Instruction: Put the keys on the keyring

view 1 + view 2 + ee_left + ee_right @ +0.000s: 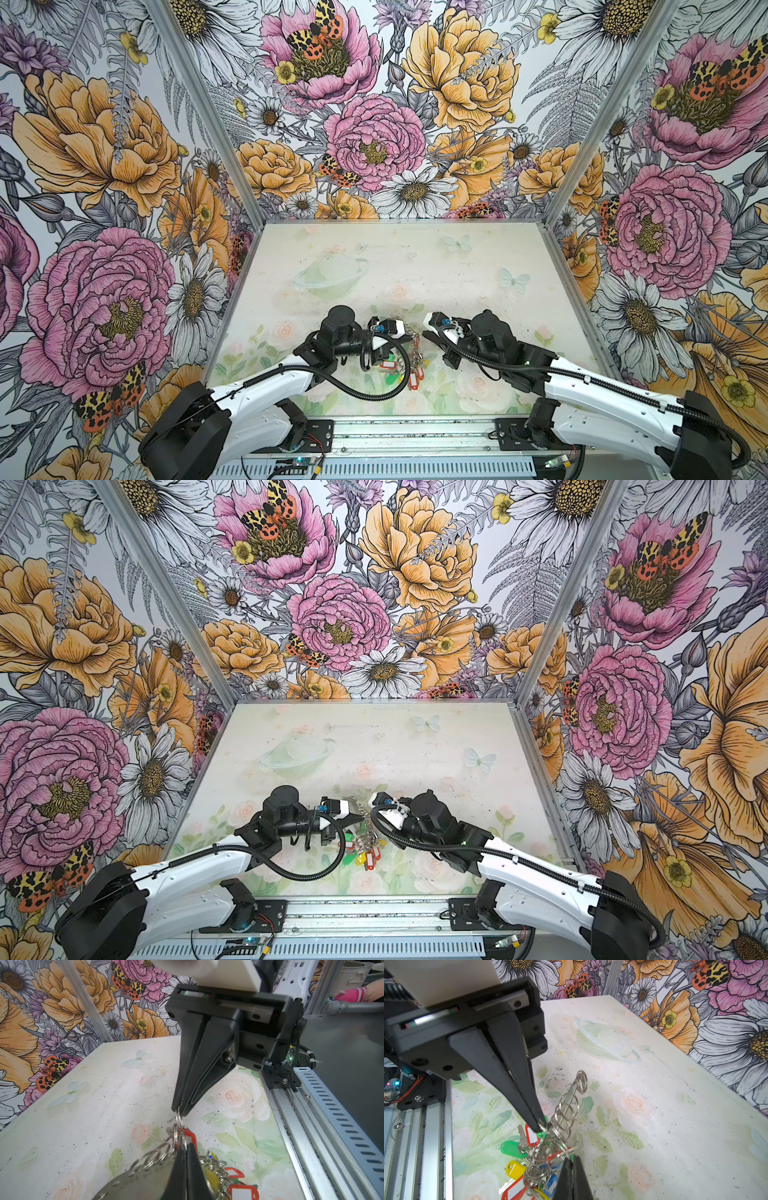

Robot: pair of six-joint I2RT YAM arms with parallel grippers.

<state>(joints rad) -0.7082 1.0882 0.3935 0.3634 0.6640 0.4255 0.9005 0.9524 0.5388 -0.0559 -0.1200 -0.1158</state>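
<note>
Low over the near middle of the table (457, 270), the left gripper (539, 1128) is clamped on the on-edge keyring (141, 1186) and the right gripper (179, 1110) pinches a split ring (179, 1121) on its rim, with the red-tagged keys (532, 1135) just beside the left tips among coloured tags (510, 1149).

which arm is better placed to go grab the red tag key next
Right, probably. The left gripper is shut on the keyring, holding it up; the right gripper only pinches one split ring, so it could let go and take the key without the keyring dropping.
</note>
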